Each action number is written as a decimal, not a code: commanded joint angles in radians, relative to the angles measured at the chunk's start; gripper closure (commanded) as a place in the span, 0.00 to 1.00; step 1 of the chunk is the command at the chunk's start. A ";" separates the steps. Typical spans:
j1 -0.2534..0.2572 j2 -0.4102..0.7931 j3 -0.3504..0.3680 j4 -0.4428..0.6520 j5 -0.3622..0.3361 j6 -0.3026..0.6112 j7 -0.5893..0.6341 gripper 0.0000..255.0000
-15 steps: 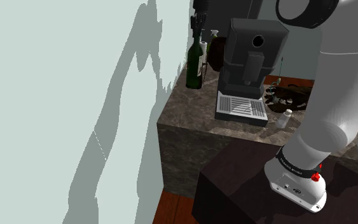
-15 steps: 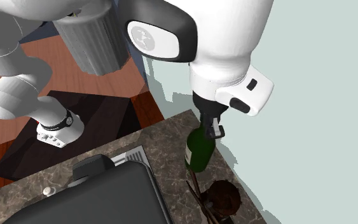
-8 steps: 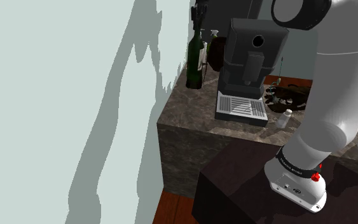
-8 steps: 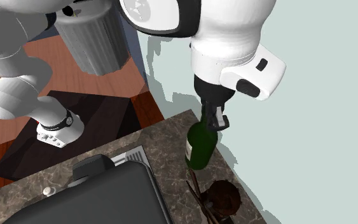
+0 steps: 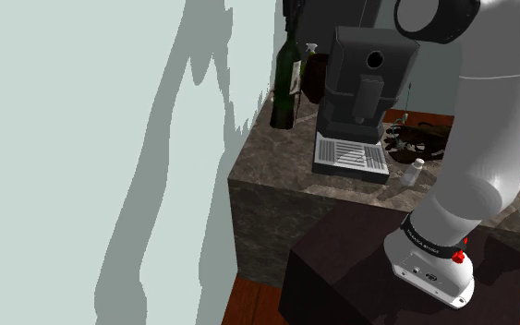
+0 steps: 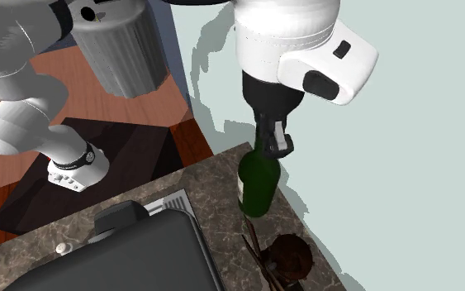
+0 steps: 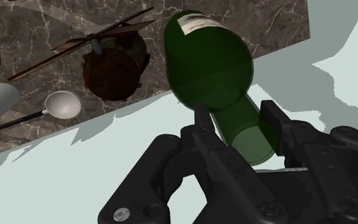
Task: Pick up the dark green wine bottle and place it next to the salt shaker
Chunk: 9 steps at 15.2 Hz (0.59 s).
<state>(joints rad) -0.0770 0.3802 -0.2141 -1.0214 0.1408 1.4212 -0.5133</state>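
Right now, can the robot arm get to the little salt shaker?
Probably, but not straight: the tool clasps the green bottle, and the dark coffee machine stands between it and the salt shaker, so it likely must detour.

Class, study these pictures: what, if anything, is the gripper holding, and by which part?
The gripper holds the dark green wine bottle by its neck, with the fingers clasping it from both sides.

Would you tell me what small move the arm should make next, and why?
Probably raise the wine bottle straight up: the tool clasps its neck, and the coffee machine stands between it and the salt shaker.
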 commanded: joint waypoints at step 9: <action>-0.025 -0.353 -0.044 -0.375 -0.071 0.024 -0.098 1.00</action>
<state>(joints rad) -0.0967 0.0518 -0.2527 -1.3797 0.0755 1.4522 -0.5999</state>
